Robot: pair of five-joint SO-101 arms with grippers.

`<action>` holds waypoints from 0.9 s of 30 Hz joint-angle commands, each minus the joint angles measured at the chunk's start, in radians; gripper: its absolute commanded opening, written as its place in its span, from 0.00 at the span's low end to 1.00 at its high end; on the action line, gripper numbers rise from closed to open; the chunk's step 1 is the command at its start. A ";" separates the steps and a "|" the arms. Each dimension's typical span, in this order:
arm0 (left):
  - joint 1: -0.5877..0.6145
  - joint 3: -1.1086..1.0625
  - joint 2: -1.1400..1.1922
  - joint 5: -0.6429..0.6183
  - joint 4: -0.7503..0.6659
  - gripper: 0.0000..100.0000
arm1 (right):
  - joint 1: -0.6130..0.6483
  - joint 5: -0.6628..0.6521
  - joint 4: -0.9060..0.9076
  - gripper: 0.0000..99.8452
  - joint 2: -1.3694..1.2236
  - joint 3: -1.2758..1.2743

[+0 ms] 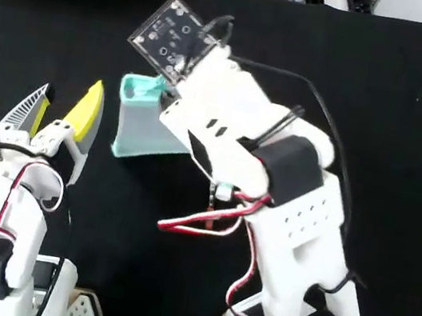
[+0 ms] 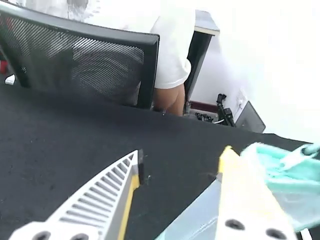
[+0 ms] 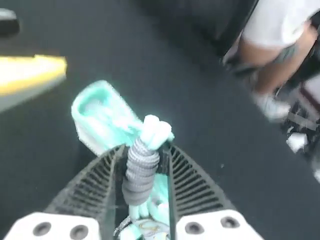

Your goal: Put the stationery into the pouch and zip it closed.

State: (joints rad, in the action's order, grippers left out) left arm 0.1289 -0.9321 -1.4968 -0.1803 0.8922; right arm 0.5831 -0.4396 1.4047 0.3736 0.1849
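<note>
While the right gripper (image 3: pixel 145 152) is closed firmly on a pen (image 3: pixel 140 172), taking it around the grey ribbed sleeve, the mint cap of the pen stands out past the fingertips and points at the pouch (image 3: pixel 97 112) just beyond it. In the high view the pouch (image 1: pixel 135 125) lies on the black table (image 1: pixel 369 87) at about ten o'clock from the middle, partly covered by the right arm, and its open mouth seems to face twelve o'clock. The left gripper (image 1: pixel 70 90) hangs near the pouch, at about nine o'clock of it, with its yellow-edged fingers spread wide and nothing between them. In its own wrist view the left gripper (image 2: pixel 182 152) shows bare table between the fingers and the pouch (image 2: pixel 285 172) just beside the outer finger. I judge the pen to be light, stiff and rather smooth, so the ribbed sleeve is the good place to hold it, because there it should not slip or turn. The pouch looks soft and light, so I expect it to slide or fold when the pen pushes into it. The free gripper could best pinch the rim beside the mouth, and later the small zip pull will need a narrow, exact pinch
</note>
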 commanded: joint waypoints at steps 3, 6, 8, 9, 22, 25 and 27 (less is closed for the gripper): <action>-0.008 0.093 0.031 0.002 0.035 0.25 | 0.017 -0.009 -0.014 0.01 0.001 -0.073; -0.008 0.171 0.126 0.051 0.100 0.26 | 0.017 -0.009 -0.014 0.01 0.001 -0.099; -0.002 0.231 0.189 0.060 0.141 0.26 | 0.017 -0.009 -0.014 0.01 0.001 -0.107; -0.002 0.266 0.216 0.060 0.166 0.26 | 0.017 -0.009 -0.014 0.01 0.001 -0.110; -0.079 0.733 0.503 0.172 0.503 0.26 | 0.103 -0.009 -0.012 0.01 0.053 -0.166; -0.079 0.852 0.605 0.176 0.595 0.26 | 0.103 -0.009 -0.015 0.01 0.128 -0.211; -0.079 0.921 0.663 0.175 0.634 0.26 | 0.103 -0.009 -0.025 0.01 0.183 -0.246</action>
State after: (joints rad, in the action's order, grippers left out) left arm 0.0614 -0.1373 -0.9076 -0.0146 1.4737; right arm 0.6782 -0.4381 1.3986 0.5025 -0.0253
